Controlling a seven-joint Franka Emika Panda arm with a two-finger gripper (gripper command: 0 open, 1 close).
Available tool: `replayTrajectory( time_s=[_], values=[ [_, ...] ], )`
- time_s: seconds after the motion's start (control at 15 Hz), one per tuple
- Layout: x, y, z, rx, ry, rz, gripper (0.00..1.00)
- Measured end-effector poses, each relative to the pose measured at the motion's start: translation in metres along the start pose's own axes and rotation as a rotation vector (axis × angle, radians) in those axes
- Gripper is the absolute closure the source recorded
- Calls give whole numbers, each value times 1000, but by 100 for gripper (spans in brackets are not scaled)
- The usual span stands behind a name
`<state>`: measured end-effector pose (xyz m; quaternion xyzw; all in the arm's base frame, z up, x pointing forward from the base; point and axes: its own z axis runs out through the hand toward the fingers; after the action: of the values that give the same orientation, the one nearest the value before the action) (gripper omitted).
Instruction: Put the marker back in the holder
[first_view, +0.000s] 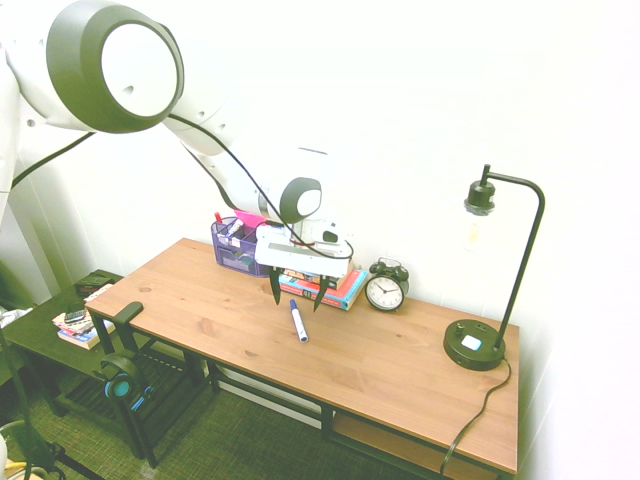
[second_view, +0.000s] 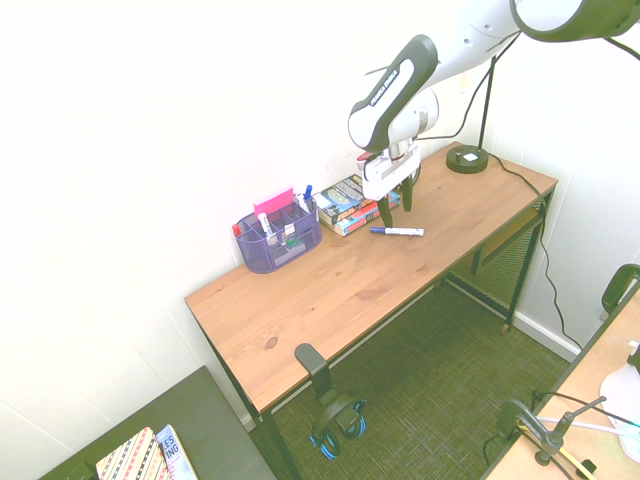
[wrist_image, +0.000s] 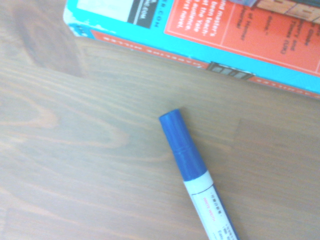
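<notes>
Marker (first_view: 298, 321) flat on the bare wood of the table (first_view: 400, 380), centre of the first exterior frame, blue cap toward the books, white barrel trailing toward the lower edge. In the wrist view (wrist_image: 192, 172) the same marker running from mid-frame to the bottom edge, cap near but clear of the teal book cover (wrist_image: 210, 30) filling the top. In the second exterior view (second_view: 397, 231) lying crosswise just right of centre, below the stack of books (second_view: 345, 205).

Directly above, pincer (first_view: 297, 293) with fingers spread wide and empty, tips hanging a little over the wood and straddling the cap end; nothing gripped. Same in the second exterior view (second_view: 395, 208): two dark fingers parted, pointing down, marker just beneath and slightly right.

Holder (first_view: 237, 245), purple mesh, left of centre against the wall in the first exterior frame, beyond the books; pens and a pink slip sticking up. Well apart from the marker. Alarm clock (first_view: 386, 286) right of the books; lamp (first_view: 490, 270) at far right.

Step in hand, by the look of it: the approach to the pick, grasp not yet made. Next move likely: straight descent until the fingers bracket the barrel, then closure across its narrow width, lift clear of the books, carry toward the holder, tilt upright over a free compartment. Care needed to avoid rolling the marker on contact and brushing the pens already standing there.
</notes>
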<state>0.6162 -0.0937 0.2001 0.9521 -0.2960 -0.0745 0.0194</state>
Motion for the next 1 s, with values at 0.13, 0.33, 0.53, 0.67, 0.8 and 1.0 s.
replayTrajectory(
  time_s=[0.13,0.33,0.53,0.67,0.8,1.0],
  values=[
    [5,0,14,-20,-5,5,0],
    [7,1,23,-51,9,-5,0],
    [9,-1,26,-117,64,-10,100],
    [6,-7,32,-151,86,-5,100],
    [5,-10,35,-166,91,-8,100],
    [6,-7,35,-171,93,-2,100]
  ],
)
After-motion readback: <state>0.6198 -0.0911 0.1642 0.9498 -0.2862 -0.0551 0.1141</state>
